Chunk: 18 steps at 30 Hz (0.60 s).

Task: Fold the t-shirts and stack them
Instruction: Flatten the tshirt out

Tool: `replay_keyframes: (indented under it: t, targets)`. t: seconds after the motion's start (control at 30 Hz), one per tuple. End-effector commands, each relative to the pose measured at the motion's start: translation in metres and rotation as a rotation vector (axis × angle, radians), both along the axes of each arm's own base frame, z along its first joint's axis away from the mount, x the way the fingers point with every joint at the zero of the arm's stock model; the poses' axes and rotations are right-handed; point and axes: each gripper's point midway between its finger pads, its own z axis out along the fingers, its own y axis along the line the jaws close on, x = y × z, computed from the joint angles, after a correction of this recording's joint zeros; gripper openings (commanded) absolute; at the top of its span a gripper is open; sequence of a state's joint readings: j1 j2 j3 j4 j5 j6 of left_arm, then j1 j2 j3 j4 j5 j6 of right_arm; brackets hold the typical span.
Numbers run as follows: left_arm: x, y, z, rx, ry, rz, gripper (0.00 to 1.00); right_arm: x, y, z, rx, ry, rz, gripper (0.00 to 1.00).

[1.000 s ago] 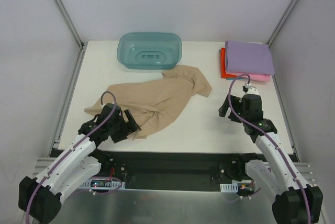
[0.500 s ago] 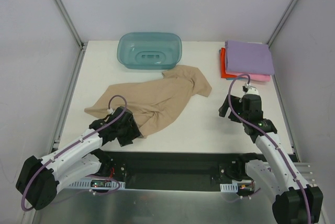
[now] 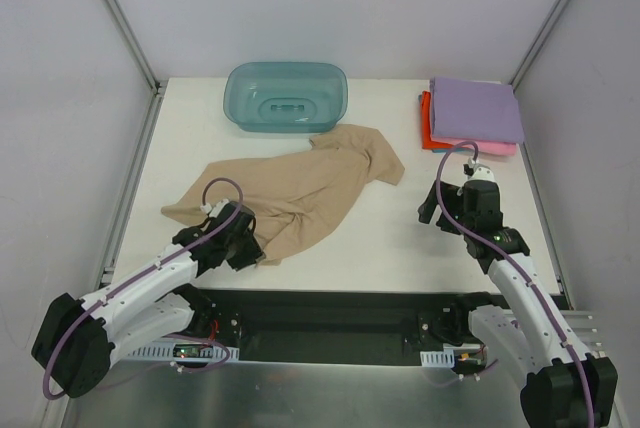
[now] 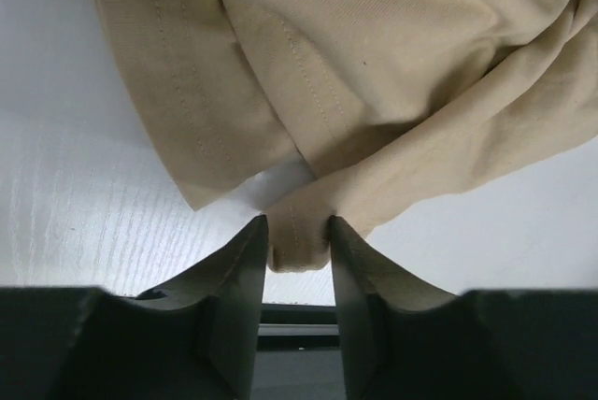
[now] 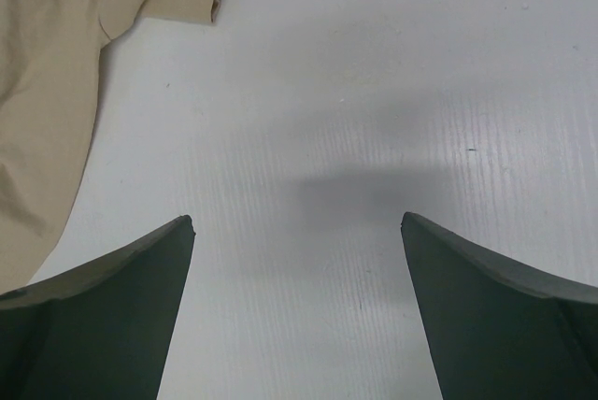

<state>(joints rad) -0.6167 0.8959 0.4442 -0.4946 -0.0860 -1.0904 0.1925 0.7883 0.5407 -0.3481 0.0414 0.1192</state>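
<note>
Left pincer (image 4: 296,228) pinching tan t-shirt (image 4: 374,73) hem; right pincer (image 5: 297,221) wide apart above table (image 5: 374,73).

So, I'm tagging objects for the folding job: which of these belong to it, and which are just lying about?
Part of the job:
- tan t-shirt, unfolded, pinched by the left fingers
- folded stack: lilac t-shirt on top, pink t-shirt, red-orange t-shirt

Just lying about:
- teal tub, behind the tan t-shirt
</note>
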Motion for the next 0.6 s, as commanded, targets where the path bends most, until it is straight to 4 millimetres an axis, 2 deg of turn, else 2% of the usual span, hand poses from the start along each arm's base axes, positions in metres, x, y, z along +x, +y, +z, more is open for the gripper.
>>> replay_keyframes:
  t: [0.0, 0.13, 0.43, 0.57]
  targets:
    - [0.0011, -0.0055, 0.0005, -0.013, -0.005, -0.022, 0.27, 0.0121, -0.0003, 0.0229, 0.0, -0.065, -0.014, 0.97]
    - [-0.002, -0.0037, -0.0052, -0.007, 0.0, -0.033, 0.0, 0.0127, 0.0007, 0.0202, 0.001, -0.054, -0.013, 0.97]
    - [-0.0034, -0.0021, -0.0052, 0.006, -0.02, -0.08, 0.0, 0.0145, -0.0011, 0.0152, -0.012, -0.027, -0.02, 0.97]
    - [-0.0001, -0.0031, 0.0017, 0.009, -0.052, -0.116, 0.0, 0.0196, 0.0055, 0.017, 0.004, -0.023, 0.003, 0.97]
